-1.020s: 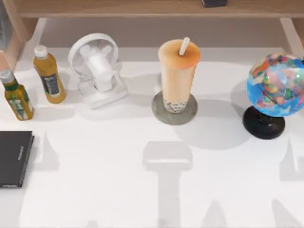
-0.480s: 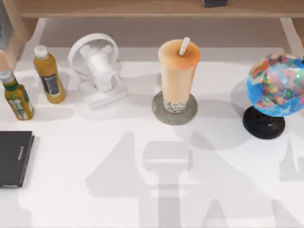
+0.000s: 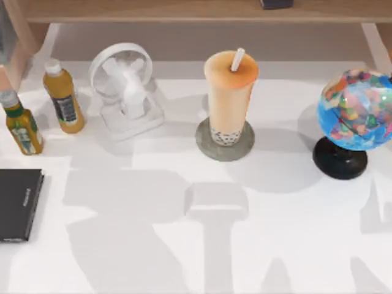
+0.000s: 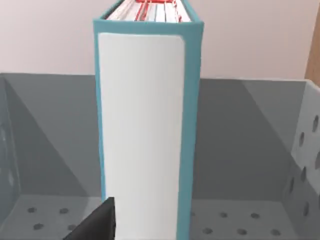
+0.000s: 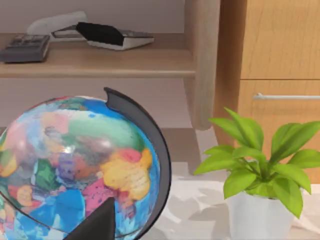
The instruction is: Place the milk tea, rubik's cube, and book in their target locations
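Above a grey perforated bin (image 4: 250, 165), our left wrist view shows the book (image 4: 145, 135) standing upright, teal cover framing its whitish spine panel, with the bin's back wall behind it and the holed floor below. A dark finger (image 4: 100, 222) of our left gripper sits at the book's lower corner; we cannot tell how far the claw is spread or whether it has hold of the book.

Taking the milk tea (image 3: 229, 98) as our landmark in the top view: it stands upright on a round grey coaster (image 3: 225, 146) near the table's middle. Left of it stands a white desk fan (image 3: 125, 89), and further left two yellow-green bottles (image 3: 63, 96). A flat black slab (image 3: 18, 204) lies well to its lower left. To its right stands the globe (image 3: 354, 110) on a black stand.

Our right wrist view looks at that globe close up, with a potted plant (image 5: 255, 165) beside it and a wooden shelf (image 5: 95, 62) behind. A dark fingertip (image 5: 97, 222) of our right gripper shows before the globe; we cannot tell its opening.
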### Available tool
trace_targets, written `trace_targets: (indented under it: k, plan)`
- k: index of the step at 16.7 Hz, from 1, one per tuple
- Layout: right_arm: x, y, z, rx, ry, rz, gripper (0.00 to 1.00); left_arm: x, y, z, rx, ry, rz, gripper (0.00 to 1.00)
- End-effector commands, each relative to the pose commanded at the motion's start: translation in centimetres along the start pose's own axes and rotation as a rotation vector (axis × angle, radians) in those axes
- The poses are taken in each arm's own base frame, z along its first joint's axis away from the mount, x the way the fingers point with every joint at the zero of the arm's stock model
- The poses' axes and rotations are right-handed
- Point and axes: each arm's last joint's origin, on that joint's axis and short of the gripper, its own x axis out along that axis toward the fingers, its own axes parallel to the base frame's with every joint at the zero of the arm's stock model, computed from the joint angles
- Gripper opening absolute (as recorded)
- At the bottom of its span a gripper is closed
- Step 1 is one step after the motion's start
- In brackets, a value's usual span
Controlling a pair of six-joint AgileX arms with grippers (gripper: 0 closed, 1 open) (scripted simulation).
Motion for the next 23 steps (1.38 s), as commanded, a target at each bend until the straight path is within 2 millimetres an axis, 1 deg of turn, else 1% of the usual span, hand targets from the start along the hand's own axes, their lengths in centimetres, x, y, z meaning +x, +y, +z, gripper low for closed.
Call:
trace_targets:
  k: [1,3,6,11,13,15,20,23]
  plan:
    - [0.0,0.0,0.0,0.0,0.0,0.0,1.0,1.2,0.9,-1.0,0.002,-0.005,-0.001,1.0]
    - [0.0,0.0,0.0,0.0,0.0,0.0,1.0,2.9,2.4,-2.6,0.005,-0.013,-0.002,1.0]
    - [0.0,0.0,0.0,0.0,0.0,0.0,1.0,4.2,3.6,-4.1,0.01,-0.023,-0.003,1.0]
    - [0.0,0.0,0.0,0.0,0.0,0.0,1.0,4.3,3.7,-4.2,0.01,-0.023,-0.004,1.0]
    - [0.0,0.0,0.0,0.0,0.0,0.0,1.0,4.4,3.4,-4.3,0.009,-0.02,-0.007,1.0]
    - [0.0,0.0,0.0,0.0,0.0,0.0,1.0,4.9,3.6,-4.2,0.01,-0.023,-0.004,1.0]
    - [0.0,0.0,0.0,0.0,0.0,0.0,1.0,7.0,3.7,-4.1,0.01,-0.023,-0.004,1.0]
    - [0.0,0.0,0.0,0.0,0.0,0.0,1.0,7.3,3.7,-4.1,0.01,-0.023,-0.004,1.0]
